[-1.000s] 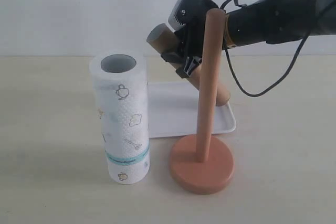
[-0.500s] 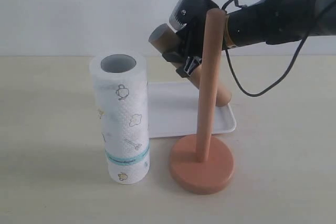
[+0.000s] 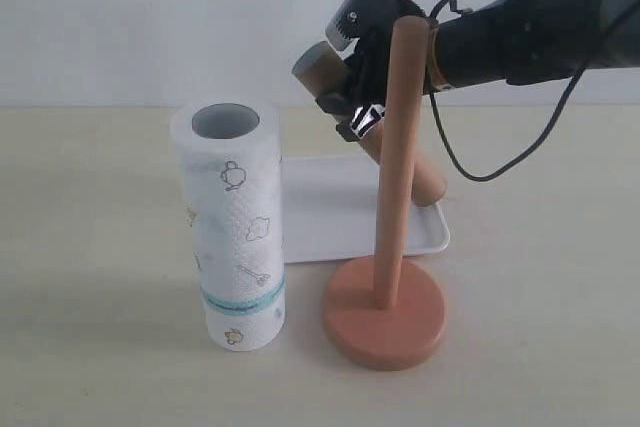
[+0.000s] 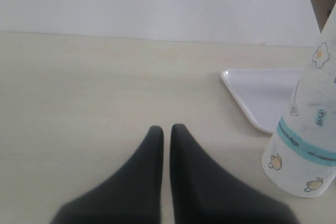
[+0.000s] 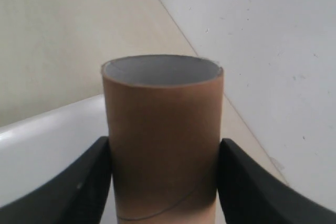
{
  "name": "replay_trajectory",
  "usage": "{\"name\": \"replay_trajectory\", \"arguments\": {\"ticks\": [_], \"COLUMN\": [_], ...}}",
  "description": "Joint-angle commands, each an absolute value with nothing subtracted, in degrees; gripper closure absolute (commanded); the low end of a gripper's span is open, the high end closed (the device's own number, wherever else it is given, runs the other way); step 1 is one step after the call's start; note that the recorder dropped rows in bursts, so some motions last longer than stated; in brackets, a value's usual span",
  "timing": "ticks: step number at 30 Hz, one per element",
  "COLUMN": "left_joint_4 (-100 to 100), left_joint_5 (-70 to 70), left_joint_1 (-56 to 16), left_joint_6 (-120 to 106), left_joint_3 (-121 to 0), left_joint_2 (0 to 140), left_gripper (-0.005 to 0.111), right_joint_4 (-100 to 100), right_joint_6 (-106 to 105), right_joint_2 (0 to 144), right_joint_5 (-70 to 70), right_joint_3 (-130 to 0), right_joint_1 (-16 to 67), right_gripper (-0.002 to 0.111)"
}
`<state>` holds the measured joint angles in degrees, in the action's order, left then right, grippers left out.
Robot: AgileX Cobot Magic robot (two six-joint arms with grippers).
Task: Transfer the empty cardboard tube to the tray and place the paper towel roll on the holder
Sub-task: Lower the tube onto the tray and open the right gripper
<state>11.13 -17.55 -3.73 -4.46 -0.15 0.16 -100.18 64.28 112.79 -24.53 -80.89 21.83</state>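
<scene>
The empty cardboard tube (image 3: 318, 65) hangs tilted behind the holder, its lower end (image 3: 428, 190) down over the right part of the tray (image 3: 330, 217). My right gripper (image 3: 358, 115) is shut on the tube's upper half; in the right wrist view the tube (image 5: 163, 124) fills the gap between the black fingers (image 5: 94, 177). The paper towel roll (image 3: 230, 227) stands upright on the table, left of the holder (image 3: 385, 315) with its bare pole (image 3: 398, 147). My left gripper (image 4: 166, 129) is shut and holds nothing, well above the table, away from the roll (image 4: 307, 145) and the tray.
A pale wall runs behind the table. The right arm and its cable (image 3: 500, 162) reach in from the right above the tray. The holder's base sits just in front of the tray's front edge.
The right gripper and the tilted tube have shifted slightly to the right; the tube's lower end has moved toward the tray's right edge. Roll and holder have not moved.
</scene>
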Motion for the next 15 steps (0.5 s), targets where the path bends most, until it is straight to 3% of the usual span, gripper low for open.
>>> {"name": "replay_trajectory", "arguments": {"ticks": [1,15], "left_joint_4": [11.4,11.4], "left_joint_5": [-17.6,-17.6], "left_joint_1": [-3.6,-3.6], "left_joint_6": [-4.5,-4.5], "left_joint_3": [0.0,0.0], "left_joint_2": [0.0,0.0], "left_gripper": [0.103,0.103], "right_joint_4": [-99.9,-99.9], "right_joint_6": [65.5,69.2], "right_joint_2": [112.7,112.7], "right_joint_5": [-23.9,-24.6], "right_joint_3": [-81.3,-81.3], "right_joint_1": [22.0,22.0], "right_gripper": [0.066,0.066]}}
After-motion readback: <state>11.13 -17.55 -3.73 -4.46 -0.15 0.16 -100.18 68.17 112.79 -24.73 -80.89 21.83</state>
